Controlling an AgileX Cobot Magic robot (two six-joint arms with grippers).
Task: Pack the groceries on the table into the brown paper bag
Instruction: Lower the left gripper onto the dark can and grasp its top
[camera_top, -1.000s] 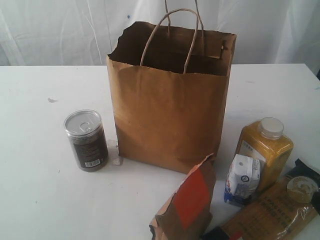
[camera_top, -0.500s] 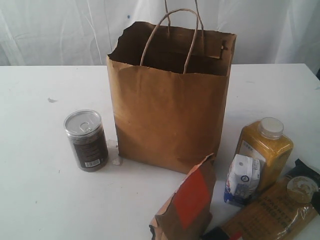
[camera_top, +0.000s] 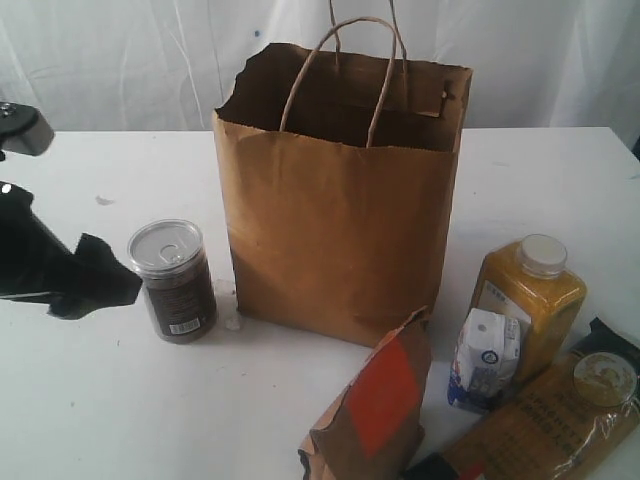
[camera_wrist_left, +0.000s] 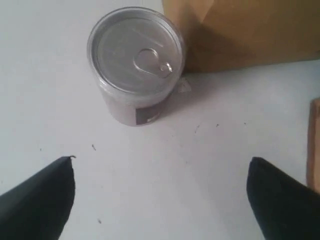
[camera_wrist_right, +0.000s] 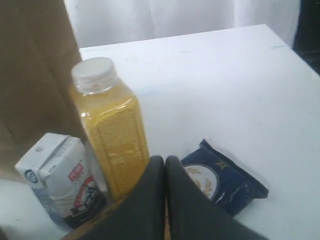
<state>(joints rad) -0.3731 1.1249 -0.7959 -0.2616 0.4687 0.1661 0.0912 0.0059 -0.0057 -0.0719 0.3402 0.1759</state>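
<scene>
Robot lab test cell by the look: bare white table (camera_top: 90, 400), plain white curtain (camera_top: 120, 60) hung as backdrop behind it, black left gripper (camera_wrist_left: 161, 164) over the top, dark can (camera_wrist_left: 135, 60) just ahead of its open jaws, staged with a yellow bottle (camera_top: 525, 300) around a brown paper bag (camera_top: 330, 240)

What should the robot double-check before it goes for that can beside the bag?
1. Left claw open wide: ok.
2. Can upright, lid on: ok.
3. Can between the claw's fingers: not ok, it stands ahead of them.
4. Room between can and bag for a finger: cannot tell.
5. Bag upright, mouth open: ok.
6. Right claw shut, holding nothing, away from the can: ok.
</scene>
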